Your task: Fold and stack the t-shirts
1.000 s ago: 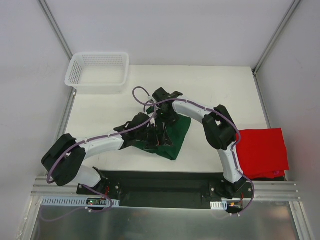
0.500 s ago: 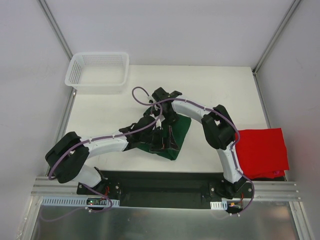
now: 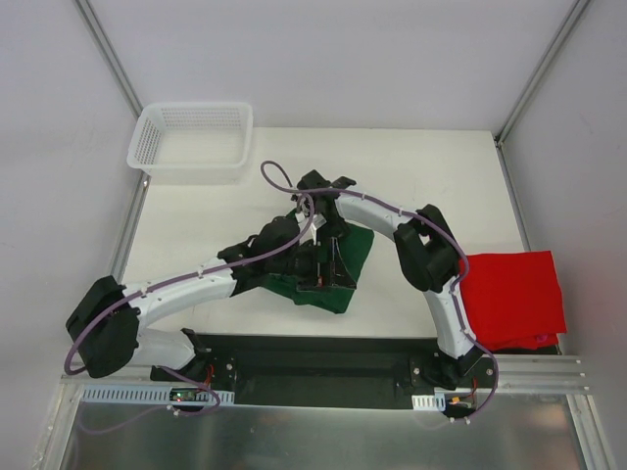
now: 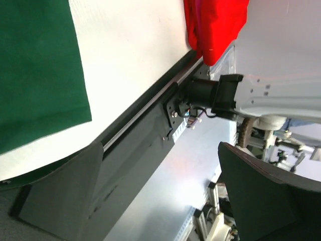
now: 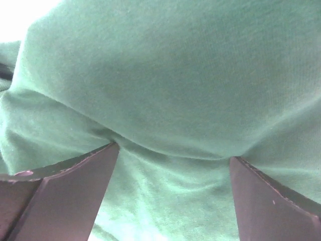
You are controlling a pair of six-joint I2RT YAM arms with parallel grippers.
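Note:
The dark green t-shirt (image 3: 345,262) lies folded at the middle of the table, the right gripper low over it, the left one higher. My left gripper (image 3: 328,271) reaches in from the left and stands open. In the left wrist view its fingers (image 4: 60,196) frame the table's front rail, with the green t-shirt (image 4: 35,70) up at the left. My right gripper (image 3: 330,231) points down onto the shirt's far part. In the right wrist view it (image 5: 170,170) is open, its fingers (image 5: 55,196) pressed into bulging green cloth (image 5: 170,75). The red t-shirt (image 3: 514,299) lies folded at the table's right front corner.
A white mesh basket (image 3: 191,137) stands at the back left corner. The right arm's elbow (image 3: 426,257) hangs between the two shirts. The black base rail (image 3: 313,357) runs along the near edge, and the right arm's base (image 4: 220,95) shows beside the red shirt (image 4: 215,25).
My left arm has stretched farther right, carrying its open gripper across the green shirt, and its elbow has dropped toward the front left. The right arm has hardly moved.

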